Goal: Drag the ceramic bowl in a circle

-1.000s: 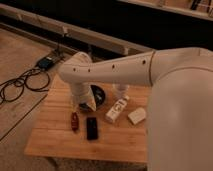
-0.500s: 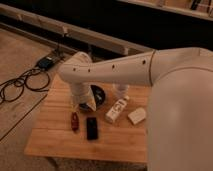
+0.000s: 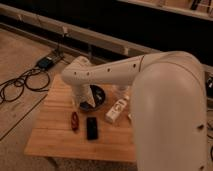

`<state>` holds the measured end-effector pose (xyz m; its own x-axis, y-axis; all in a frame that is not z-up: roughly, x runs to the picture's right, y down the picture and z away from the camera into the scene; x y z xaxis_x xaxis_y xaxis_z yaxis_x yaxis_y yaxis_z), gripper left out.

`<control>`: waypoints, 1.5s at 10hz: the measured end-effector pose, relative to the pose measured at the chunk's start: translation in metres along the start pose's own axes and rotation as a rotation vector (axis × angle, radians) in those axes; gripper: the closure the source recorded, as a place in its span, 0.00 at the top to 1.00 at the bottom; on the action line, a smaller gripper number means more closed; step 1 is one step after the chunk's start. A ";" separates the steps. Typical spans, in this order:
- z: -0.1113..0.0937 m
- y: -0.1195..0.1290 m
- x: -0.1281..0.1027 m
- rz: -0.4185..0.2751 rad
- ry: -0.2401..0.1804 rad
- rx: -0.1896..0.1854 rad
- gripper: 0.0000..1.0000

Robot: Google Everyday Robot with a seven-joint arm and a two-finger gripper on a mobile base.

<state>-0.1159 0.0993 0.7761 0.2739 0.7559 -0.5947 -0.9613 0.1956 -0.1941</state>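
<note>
Fingers [image 3: 84, 104] at the near-left edge of the ceramic bowl [image 3: 98, 95], pointing down from a wrist that hides most of them from me. They are only partly open, and I cannot tell whether they touch the rim or hold anything. The bowl, dark and glossy, sits just right of and behind the fingers on the wooden worktop [image 3: 50, 137]. Nearer the camera than the fingers lie a small reddish-brown object [image 3: 75, 121] and, just right of it, a flat black slab [image 3: 92, 128], side by side and apart from the bowl. Right of the fingers, past the bowl, a white box [image 3: 116, 111] lies at a slant. Above the fingers the white arm [image 3: 115, 72] reaches in from the right. Far left of the fingers, on the floor, are black cables [image 3: 20, 85] and a dark box [image 3: 47, 62].
</note>
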 end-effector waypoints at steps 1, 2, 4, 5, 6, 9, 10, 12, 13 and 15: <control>0.013 0.000 -0.011 -0.040 0.002 -0.006 0.65; 0.024 0.001 -0.022 -0.077 0.003 -0.012 0.65; 0.041 0.007 -0.043 -0.148 0.002 -0.023 0.65; 0.048 0.006 -0.054 -0.176 0.001 -0.021 0.65; 0.053 0.006 -0.062 -0.198 0.004 -0.022 0.65; 0.070 0.011 -0.077 -0.246 0.023 -0.024 0.65; 0.073 0.012 -0.080 -0.252 0.028 -0.023 0.65; 0.081 0.013 -0.084 -0.263 0.037 -0.018 0.65; 0.085 0.013 -0.085 -0.267 0.043 -0.013 0.65; 0.091 0.015 -0.087 -0.272 0.050 -0.005 0.65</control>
<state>-0.1566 0.0929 0.8963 0.5231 0.6441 -0.5580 -0.8521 0.3839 -0.3557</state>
